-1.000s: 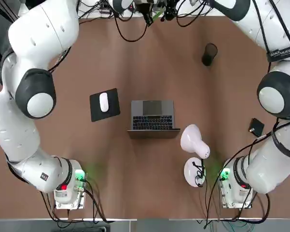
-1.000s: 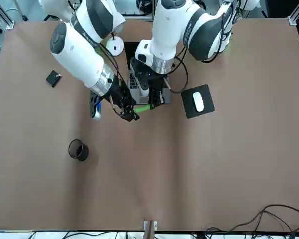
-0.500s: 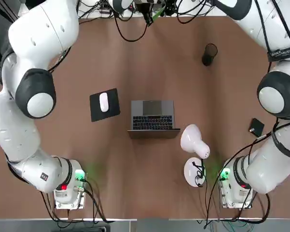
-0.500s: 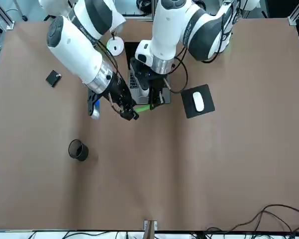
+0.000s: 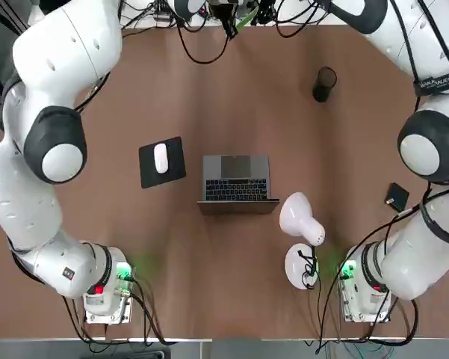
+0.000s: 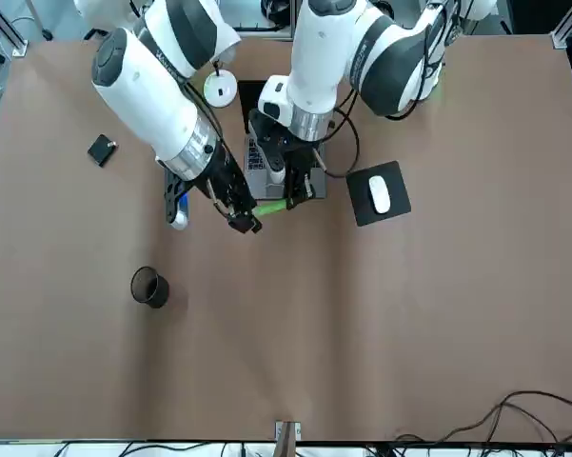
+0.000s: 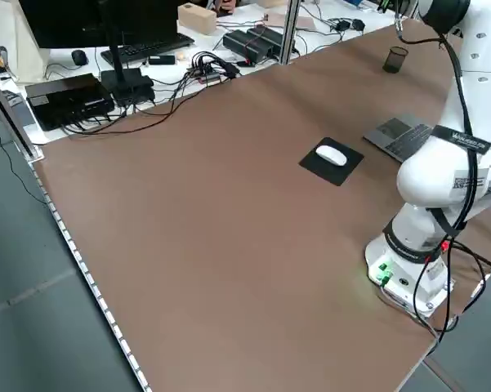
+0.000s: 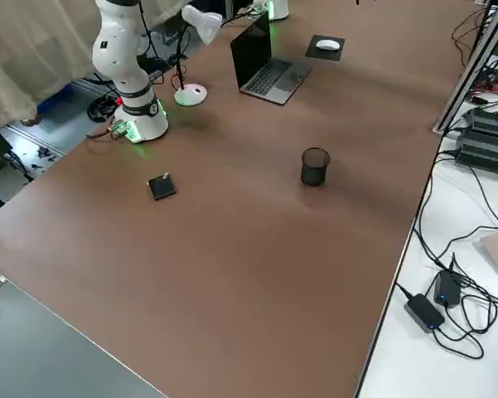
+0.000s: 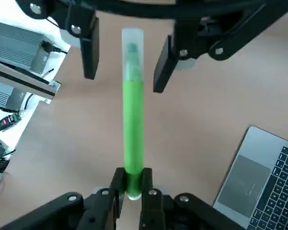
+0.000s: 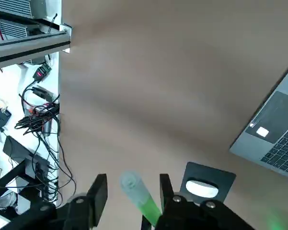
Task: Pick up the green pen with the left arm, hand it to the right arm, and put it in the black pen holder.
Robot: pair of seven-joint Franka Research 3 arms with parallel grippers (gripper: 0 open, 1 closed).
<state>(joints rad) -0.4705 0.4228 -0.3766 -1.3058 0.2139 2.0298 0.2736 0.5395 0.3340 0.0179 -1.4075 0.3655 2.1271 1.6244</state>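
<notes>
Green pen (image 9: 132,120) is what you should watch: it hangs above the table (image 6: 409,314), clamped at one end by the left end effector (image 9: 132,184), whose fingers are closed on it. That end grip leaves the clear cap end free, pointing toward the right arm. In the front view, going left to right, you see the black pen holder (image 6: 149,287) standing upright on the table, well apart from the handover. Next comes the right end effector (image 6: 245,222), fingers spread on either side of the cap end but not touching it. You would judge the handover ready for the right fingers to close.
</notes>
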